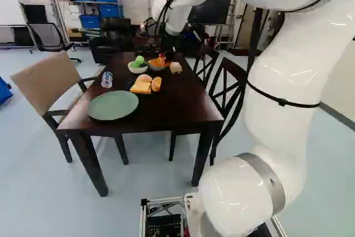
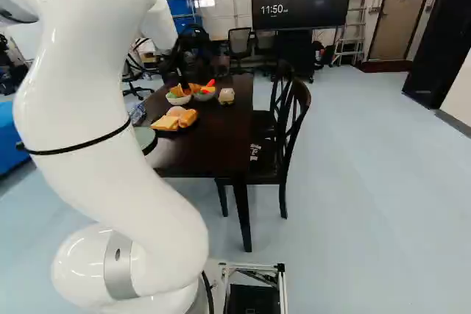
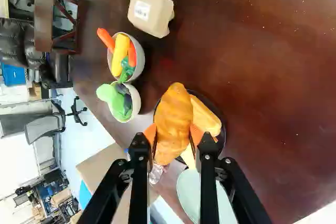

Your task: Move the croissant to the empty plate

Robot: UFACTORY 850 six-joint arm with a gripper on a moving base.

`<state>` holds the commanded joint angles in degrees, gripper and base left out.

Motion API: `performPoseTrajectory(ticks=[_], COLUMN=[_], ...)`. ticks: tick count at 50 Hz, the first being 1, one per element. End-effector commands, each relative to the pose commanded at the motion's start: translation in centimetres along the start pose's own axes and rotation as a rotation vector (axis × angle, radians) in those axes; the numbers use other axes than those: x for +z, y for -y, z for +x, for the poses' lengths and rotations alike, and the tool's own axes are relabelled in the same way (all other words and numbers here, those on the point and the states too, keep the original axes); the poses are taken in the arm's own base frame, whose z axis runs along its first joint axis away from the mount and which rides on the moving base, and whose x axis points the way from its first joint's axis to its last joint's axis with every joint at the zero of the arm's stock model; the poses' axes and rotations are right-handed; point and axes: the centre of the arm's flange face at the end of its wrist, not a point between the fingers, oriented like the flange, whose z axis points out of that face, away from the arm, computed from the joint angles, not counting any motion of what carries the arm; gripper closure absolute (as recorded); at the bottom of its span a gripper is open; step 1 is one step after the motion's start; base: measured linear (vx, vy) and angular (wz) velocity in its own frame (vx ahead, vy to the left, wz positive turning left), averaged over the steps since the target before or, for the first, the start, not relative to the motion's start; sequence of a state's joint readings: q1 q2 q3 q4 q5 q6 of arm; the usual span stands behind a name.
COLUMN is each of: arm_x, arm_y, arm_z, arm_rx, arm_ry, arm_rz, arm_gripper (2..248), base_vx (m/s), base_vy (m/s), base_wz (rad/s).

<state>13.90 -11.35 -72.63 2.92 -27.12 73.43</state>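
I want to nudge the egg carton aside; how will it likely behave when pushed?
The egg carton looks boxy, so it should slide rather than roll. Its molded, pulp-like shell suggests stiff but dentable. Probably light, though its contents are hidden.

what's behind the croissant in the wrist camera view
A dark plate shows past the croissant, which the tool grips; yellow-orange bread-like pieces lie on the plate. Whatever sits directly behind the croissant is covered and can't be seen.
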Motion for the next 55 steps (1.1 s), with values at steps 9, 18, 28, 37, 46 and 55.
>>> performPoseTrajectory(ticks=[9,18,28,37,46,55], arm_x=[0.2,0.2,-0.1,-0.5,-0.9,-1.4], arm_y=[0.6,0.9,0.9,0.8,0.5,0.1], arm_z=[-1.5,-3.1,-5.1,-6.8,-8.5,-10.2], arm_rx=[-0.023,-0.047,-0.074,-0.099,-0.124,-0.149], arm_ry=[0.015,0.031,0.049,0.066,0.083,0.100], arm_rz=[0.004,0.008,0.010,0.012,0.014,0.016], arm_gripper=[152,152,152,152,152,152], base_vx=[0.000,0.000,0.000,0.000,0.000,0.000], base_vy=[0.000,0.000,0.000,0.000,0.000,0.000], base_wz=[0.000,0.000,0.000,0.000,0.000,0.000])
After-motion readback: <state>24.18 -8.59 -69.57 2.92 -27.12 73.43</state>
